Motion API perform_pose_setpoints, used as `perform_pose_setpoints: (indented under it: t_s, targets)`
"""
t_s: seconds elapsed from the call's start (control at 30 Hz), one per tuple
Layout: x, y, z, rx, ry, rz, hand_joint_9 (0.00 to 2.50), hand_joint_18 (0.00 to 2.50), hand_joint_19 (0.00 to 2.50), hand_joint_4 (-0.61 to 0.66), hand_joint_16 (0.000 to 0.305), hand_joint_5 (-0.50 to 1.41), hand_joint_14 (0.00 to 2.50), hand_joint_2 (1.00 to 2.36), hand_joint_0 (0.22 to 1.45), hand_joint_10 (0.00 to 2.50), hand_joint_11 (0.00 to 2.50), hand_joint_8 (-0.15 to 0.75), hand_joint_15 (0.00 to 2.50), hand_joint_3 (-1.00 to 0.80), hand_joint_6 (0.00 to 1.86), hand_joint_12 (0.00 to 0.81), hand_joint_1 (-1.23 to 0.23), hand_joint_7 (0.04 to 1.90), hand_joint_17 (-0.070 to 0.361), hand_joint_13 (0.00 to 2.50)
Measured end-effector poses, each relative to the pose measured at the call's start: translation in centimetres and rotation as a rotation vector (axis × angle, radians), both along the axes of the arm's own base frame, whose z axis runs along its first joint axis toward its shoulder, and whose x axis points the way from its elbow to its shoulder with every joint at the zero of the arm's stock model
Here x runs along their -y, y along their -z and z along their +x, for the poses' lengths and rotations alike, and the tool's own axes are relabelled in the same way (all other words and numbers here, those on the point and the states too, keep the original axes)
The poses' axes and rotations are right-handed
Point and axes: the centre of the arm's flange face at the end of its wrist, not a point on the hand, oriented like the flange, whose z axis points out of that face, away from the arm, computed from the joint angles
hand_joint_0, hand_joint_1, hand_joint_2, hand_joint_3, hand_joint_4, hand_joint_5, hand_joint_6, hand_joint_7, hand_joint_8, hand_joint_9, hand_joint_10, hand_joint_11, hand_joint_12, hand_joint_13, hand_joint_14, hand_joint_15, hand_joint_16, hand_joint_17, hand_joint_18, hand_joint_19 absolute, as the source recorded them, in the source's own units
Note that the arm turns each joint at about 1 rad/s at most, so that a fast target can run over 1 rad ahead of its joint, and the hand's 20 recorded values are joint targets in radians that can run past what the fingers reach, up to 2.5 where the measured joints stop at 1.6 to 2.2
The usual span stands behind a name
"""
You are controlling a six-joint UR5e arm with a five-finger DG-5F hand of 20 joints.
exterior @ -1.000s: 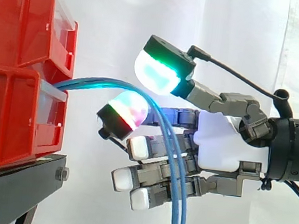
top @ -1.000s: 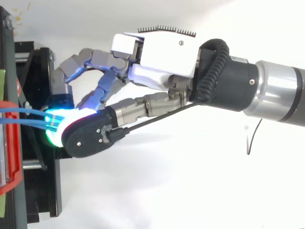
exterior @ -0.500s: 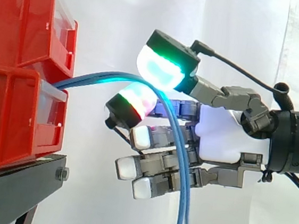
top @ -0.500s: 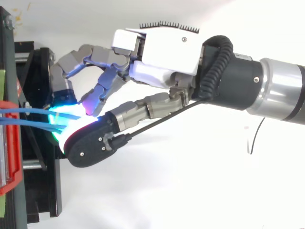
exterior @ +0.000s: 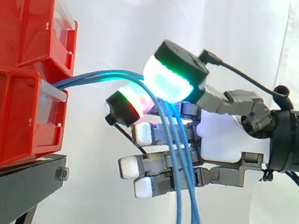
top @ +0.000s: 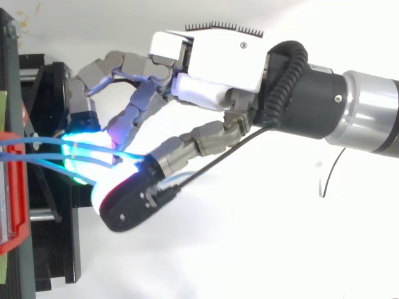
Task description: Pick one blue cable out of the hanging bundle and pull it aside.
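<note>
**Cables arch rightward into the hand, then drop**

The blue cables (exterior: 97,76) leave the red bin (exterior: 15,114) at left, arch to the right and hang down across the hand (exterior: 222,135). Its thumb curls over the arch against a bent finger, with strands caught between them. Below, the strands fan apart. Pulling aside likely means sideways, across that hanging length.

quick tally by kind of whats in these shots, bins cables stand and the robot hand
red bins: 2, stacked one on the other
blue cables: 3, as far as the fanned strands can be told apart
black stand: 1
hand: 1
Total: 7
</note>
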Motion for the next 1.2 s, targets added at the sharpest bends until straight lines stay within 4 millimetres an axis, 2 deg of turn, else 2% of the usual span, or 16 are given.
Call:
perform_pose_setpoints:
  t_s: [0.2,0.4,0.5,0.57,0.6,0.67,0.73,0.87,0.93,1.1,1.2]
  targets:
    - [0.04,0.04,-0.03,-0.004,-0.009,-0.003,1.14,0.73,0.48,-0.26,0.032,-0.11,0.02,1.00,0.50,0.01,0.38,0.173,0.56,-0.50,0.92,0.287,-1.04,1.01,0.072,0.92]
    - [0.03,0.10,-0.06,-0.008,-0.018,-0.004,1.16,0.75,0.50,-0.23,0.040,-0.11,0.02,1.00,0.44,0.01,0.37,0.207,0.56,-0.50,0.91,0.320,-0.84,0.99,0.089,0.94]
    - [0.00,0.13,-0.09,-0.011,-0.020,-0.005,1.20,0.76,0.53,-0.21,0.046,-0.11,0.02,1.00,0.40,0.01,0.38,0.230,0.57,-0.50,0.90,0.352,-0.67,0.98,0.104,0.96]
    - [-0.01,0.15,-0.10,-0.012,-0.020,-0.005,1.22,0.76,0.55,-0.20,0.050,-0.11,0.02,1.00,0.40,0.01,0.39,0.243,0.57,-0.50,0.90,0.361,-0.56,0.94,0.112,0.96]
    - [-0.02,0.16,-0.11,-0.012,-0.020,-0.005,1.22,0.75,0.55,-0.19,0.051,-0.11,0.02,1.00,0.40,0.01,0.38,0.242,0.57,-0.50,0.89,0.368,-0.52,0.86,0.114,0.96]
    - [-0.02,0.15,-0.11,-0.012,-0.020,-0.005,1.22,0.74,0.57,-0.16,0.051,-0.09,0.02,1.00,0.40,0.01,0.38,0.241,0.57,-0.50,0.85,0.369,-0.47,0.96,0.115,0.95]
    - [-0.05,0.17,-0.11,-0.013,-0.021,-0.005,1.23,0.73,0.58,-0.15,0.050,-0.09,0.02,1.00,0.42,0.01,0.38,0.242,0.58,-0.50,0.84,0.365,-0.45,0.97,0.113,0.95]
    - [0.00,0.19,-0.14,-0.015,-0.020,-0.005,1.22,0.66,0.63,-0.16,0.043,-0.09,0.02,1.00,0.51,0.01,0.42,0.219,0.61,-0.50,0.83,0.332,-0.45,1.03,0.097,0.92]
    - [-0.01,0.17,-0.13,-0.015,-0.021,-0.005,1.22,0.64,0.65,-0.16,0.041,-0.09,0.02,1.00,0.56,0.01,0.43,0.214,0.62,-0.47,0.83,0.319,-0.53,1.06,0.091,0.92]
    - [-0.02,0.19,-0.14,-0.016,-0.021,-0.005,1.20,0.73,0.61,-0.06,0.049,-0.11,0.02,1.01,0.56,0.02,0.45,0.264,0.60,-0.23,0.86,0.372,-0.67,0.99,0.111,0.96]
    - [0.02,0.19,-0.14,-0.016,-0.021,-0.005,1.14,0.72,0.60,-0.01,0.048,-0.13,0.02,1.02,0.57,0.01,0.51,0.280,0.61,-0.15,0.89,0.360,-0.76,0.99,0.108,0.92]
